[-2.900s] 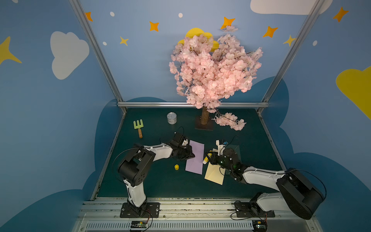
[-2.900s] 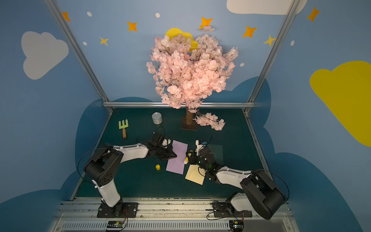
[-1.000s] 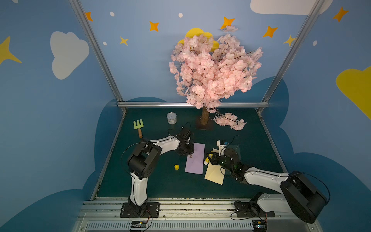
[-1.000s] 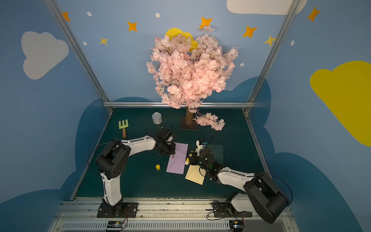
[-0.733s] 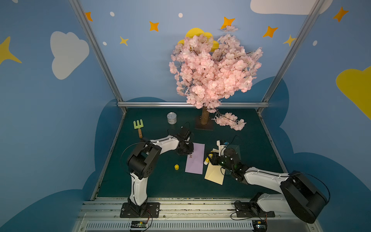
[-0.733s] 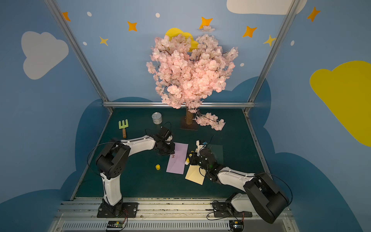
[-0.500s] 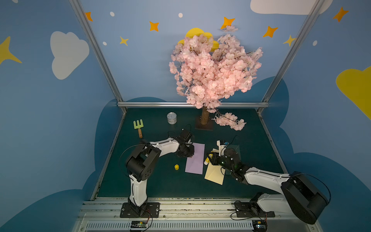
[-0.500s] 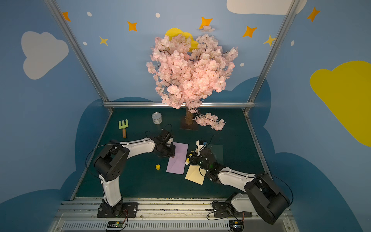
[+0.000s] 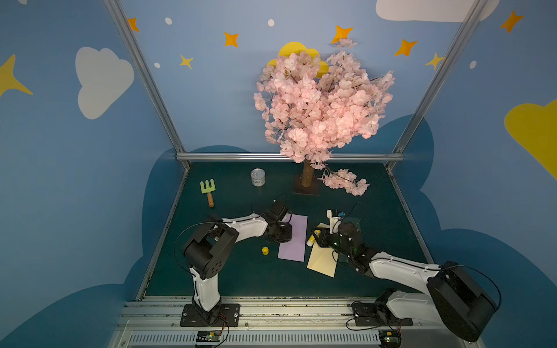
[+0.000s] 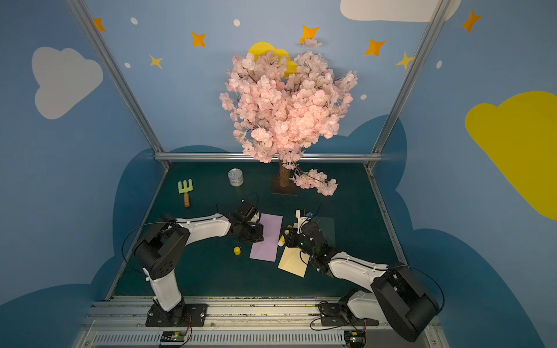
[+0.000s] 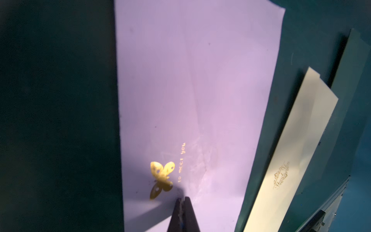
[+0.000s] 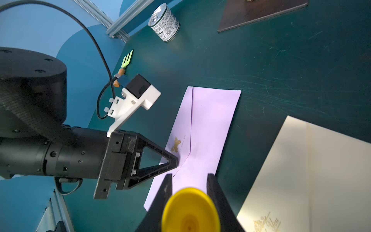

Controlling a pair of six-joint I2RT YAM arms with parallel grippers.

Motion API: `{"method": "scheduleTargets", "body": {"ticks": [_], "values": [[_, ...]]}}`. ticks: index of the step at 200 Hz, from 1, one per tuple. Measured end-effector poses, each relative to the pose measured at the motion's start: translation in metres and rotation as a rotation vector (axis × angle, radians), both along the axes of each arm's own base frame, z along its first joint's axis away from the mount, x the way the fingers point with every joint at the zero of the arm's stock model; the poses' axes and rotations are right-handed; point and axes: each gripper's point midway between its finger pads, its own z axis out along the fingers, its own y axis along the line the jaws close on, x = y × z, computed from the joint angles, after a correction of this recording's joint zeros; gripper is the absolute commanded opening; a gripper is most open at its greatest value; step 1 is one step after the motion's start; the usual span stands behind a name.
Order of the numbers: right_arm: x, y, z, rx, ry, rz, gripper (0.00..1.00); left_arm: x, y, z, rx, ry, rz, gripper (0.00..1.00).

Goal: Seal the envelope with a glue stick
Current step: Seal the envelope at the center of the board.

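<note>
Yellow plastic sits between the right jaws, which are clamped on the glue stick [image 12: 189, 211], one jaw against each side of its round end. The left jaws are pressed fully together with nothing between them, their tips down on the lilac envelope [image 9: 294, 238] close to its gold butterfly [image 11: 162, 176]. The glue stick hangs just beside that envelope's edge nearest the right arm; whether it touches paper I cannot tell. A cream envelope [image 9: 322, 260] lies beside it. A small yellow cap [image 9: 265, 250] rests on the dark green tabletop [image 9: 229, 271] on the lilac envelope's other side. Further back are a tin can [image 9: 258, 177], a green hand rake [image 9: 208, 188] and a pink blossom tree [image 9: 322, 102], ringed by blue walls [image 9: 60, 211] painted with clouds and stars
</note>
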Motion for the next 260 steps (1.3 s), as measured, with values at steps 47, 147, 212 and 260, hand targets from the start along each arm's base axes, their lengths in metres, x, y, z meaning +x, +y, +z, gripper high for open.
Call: {"method": "scheduleTargets", "body": {"ticks": [47, 147, 212, 260], "values": [[0.0, -0.002, -0.003, -0.007, 0.004, -0.006, 0.0, -0.007, 0.005, 0.0, 0.001, 0.009, 0.008, 0.03], [0.002, -0.005, -0.005, -0.016, 0.007, -0.019, 0.0, 0.022, -0.005, 0.0, -0.033, 0.04, 0.023, 0.03], [0.004, -0.01, -0.007, -0.026, 0.016, -0.033, 0.0, 0.04, 0.005, 0.0, -0.039, 0.023, 0.035, 0.03], [0.003, -0.011, -0.006, -0.027, 0.017, -0.034, 0.0, 0.053, 0.011, 0.0, -0.039, 0.015, 0.046, 0.03]]}}
